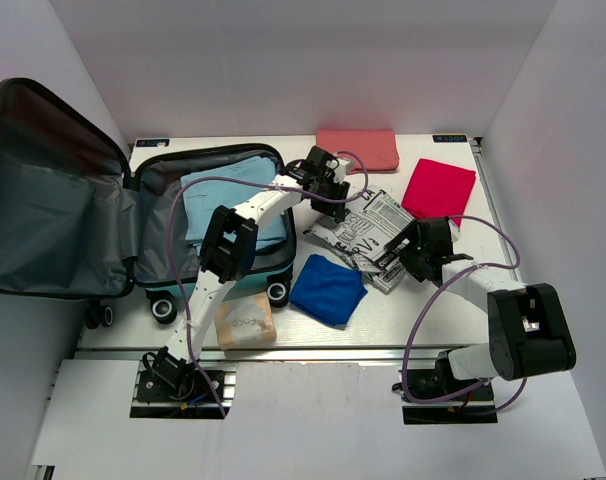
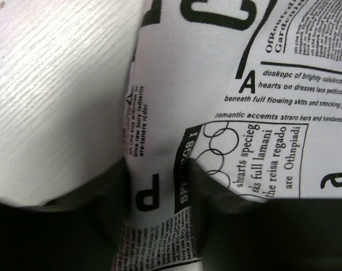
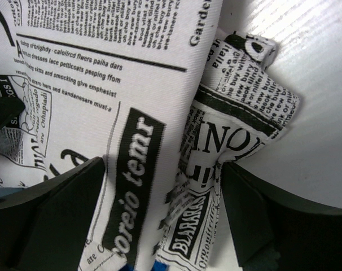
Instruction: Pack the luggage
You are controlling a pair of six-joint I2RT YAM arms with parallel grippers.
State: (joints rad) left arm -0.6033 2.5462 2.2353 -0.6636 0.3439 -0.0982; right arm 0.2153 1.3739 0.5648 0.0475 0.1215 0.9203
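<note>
The luggage (image 1: 43, 215) lies open at the left, its dark grey lid flat and its teal base (image 1: 161, 172) holding a folded light blue cloth (image 1: 228, 195). A newspaper-print cloth (image 1: 368, 235) lies crumpled on the table just right of it. My left gripper (image 1: 328, 195) is at the cloth's upper left edge. In the left wrist view a raised fold of the cloth (image 2: 261, 68) lies between the two closing fingers of that gripper (image 2: 157, 186). My right gripper (image 1: 408, 255) stands open over the cloth's lower right edge, and bunched cloth (image 3: 103, 68) lies between this gripper's (image 3: 162, 186) spread fingers.
On the white table (image 1: 433, 310) lie a salmon-pink folded cloth (image 1: 358, 150) at the back, a red cloth (image 1: 439, 188) at the back right, a blue cloth (image 1: 327, 288) in front of the printed one, and a tan pouch (image 1: 245, 325) near the front edge. White walls enclose three sides.
</note>
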